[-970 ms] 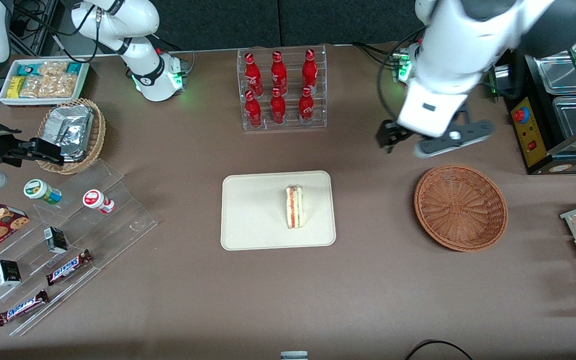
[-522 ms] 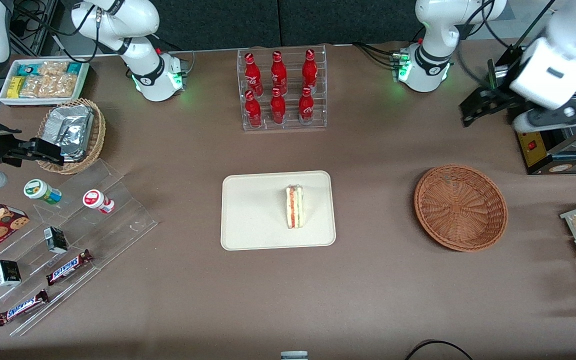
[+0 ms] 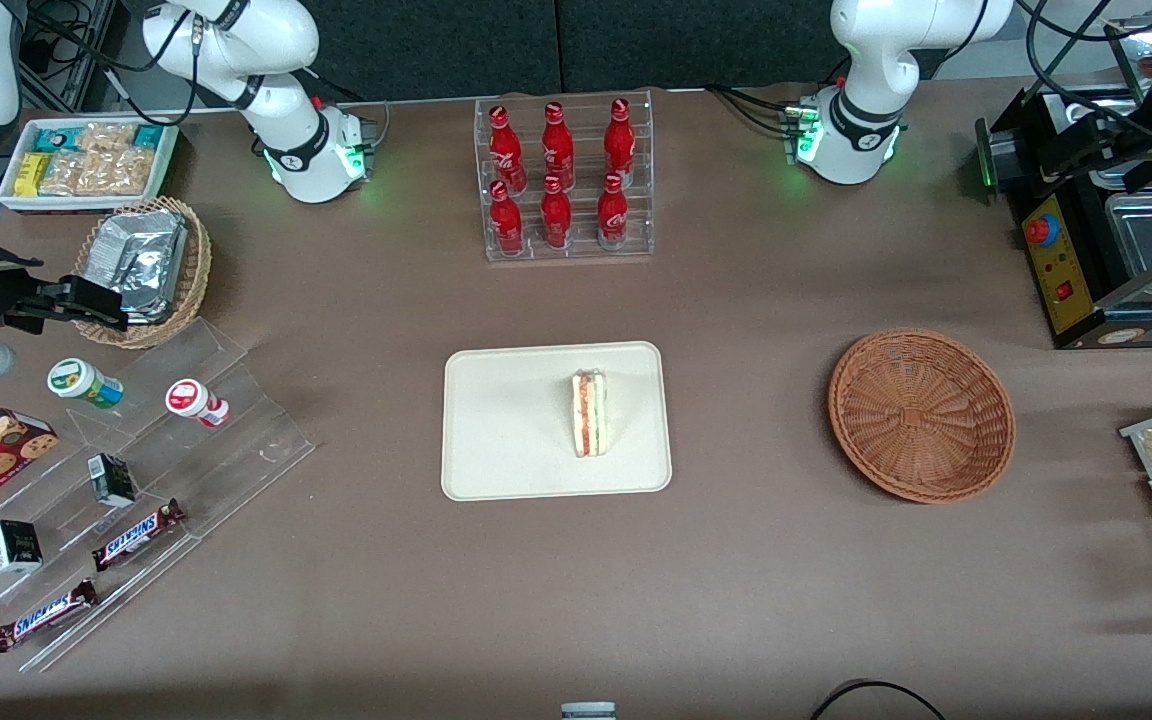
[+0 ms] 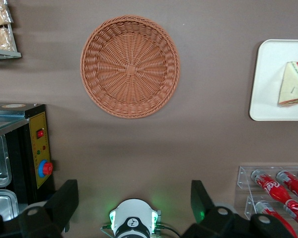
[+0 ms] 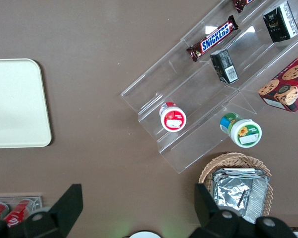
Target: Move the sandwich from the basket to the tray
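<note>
Sandwich (image 3: 589, 413) — pale triangular wedge, red-orange stripe — stands upright on smooth cream tray (image 3: 506, 420), long axis toward the front camera; round woven wicker basket (image 3: 921, 414) empty; gripper (image 4: 134, 206) high above the table, fingers spread wide, holding nothing.

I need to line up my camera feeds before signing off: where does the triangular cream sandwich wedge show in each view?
Front view: sandwich stands on the flat cream-beige tray.
Left wrist view: sandwich on the same tray, gripper raised high above the table.
Right wrist view: not in it; only part of the tray shows.
Shared landmark: the tray.
</note>
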`<move>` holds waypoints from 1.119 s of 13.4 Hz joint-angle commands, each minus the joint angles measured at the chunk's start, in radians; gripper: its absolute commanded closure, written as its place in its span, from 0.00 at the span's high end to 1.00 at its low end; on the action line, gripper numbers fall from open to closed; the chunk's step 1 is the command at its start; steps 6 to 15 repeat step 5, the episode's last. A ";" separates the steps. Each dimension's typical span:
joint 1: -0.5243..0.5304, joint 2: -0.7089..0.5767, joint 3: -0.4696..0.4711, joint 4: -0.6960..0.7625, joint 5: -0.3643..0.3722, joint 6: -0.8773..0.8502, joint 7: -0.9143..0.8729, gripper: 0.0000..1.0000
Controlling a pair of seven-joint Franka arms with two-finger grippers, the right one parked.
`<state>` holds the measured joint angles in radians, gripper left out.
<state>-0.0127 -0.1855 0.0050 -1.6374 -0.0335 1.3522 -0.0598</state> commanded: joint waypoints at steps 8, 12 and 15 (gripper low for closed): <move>-0.032 -0.006 -0.016 0.045 0.014 -0.007 0.012 1.00; -0.032 -0.006 -0.016 0.045 0.014 -0.007 0.012 1.00; -0.032 -0.006 -0.016 0.045 0.014 -0.007 0.012 1.00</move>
